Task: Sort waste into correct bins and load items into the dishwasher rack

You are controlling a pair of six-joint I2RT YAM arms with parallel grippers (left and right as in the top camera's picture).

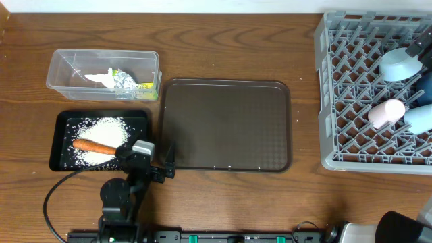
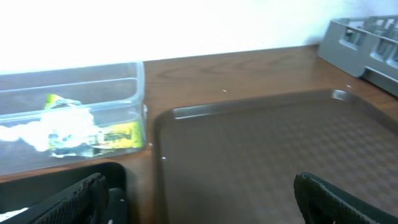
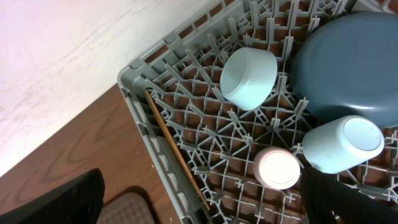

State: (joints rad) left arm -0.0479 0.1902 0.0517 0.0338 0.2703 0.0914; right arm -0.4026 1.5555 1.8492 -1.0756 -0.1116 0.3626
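Observation:
The clear tub [image 1: 64, 67] at the back left holds the white tissue [image 1: 100, 77] and the foil wrapper [image 1: 125, 82]. In front of it the black tray [image 1: 62, 121] carries rice [image 1: 104, 129] and the orange carrot [image 1: 93, 145]. My left gripper [image 1: 148, 156] [image 2: 205, 205] is open and empty, well above the gap between the black tray and the brown serving tray. The grey rack [image 1: 331, 101] [image 3: 149, 118] holds the light-blue bowl [image 3: 249, 78], the blue plate [image 3: 354, 62], two cups [image 3: 343, 143] [image 3: 277, 168] and a chopstick [image 3: 177, 155]. Above the rack's corner my right gripper [image 3: 199, 208] is open and empty.
The large brown serving tray [image 1: 226, 125] [image 2: 267, 149] lies bare mid-table between the bins and the rack. A black cable [image 1: 57, 192] loops on the wood near the left arm's base. The wall runs along the table's far edge.

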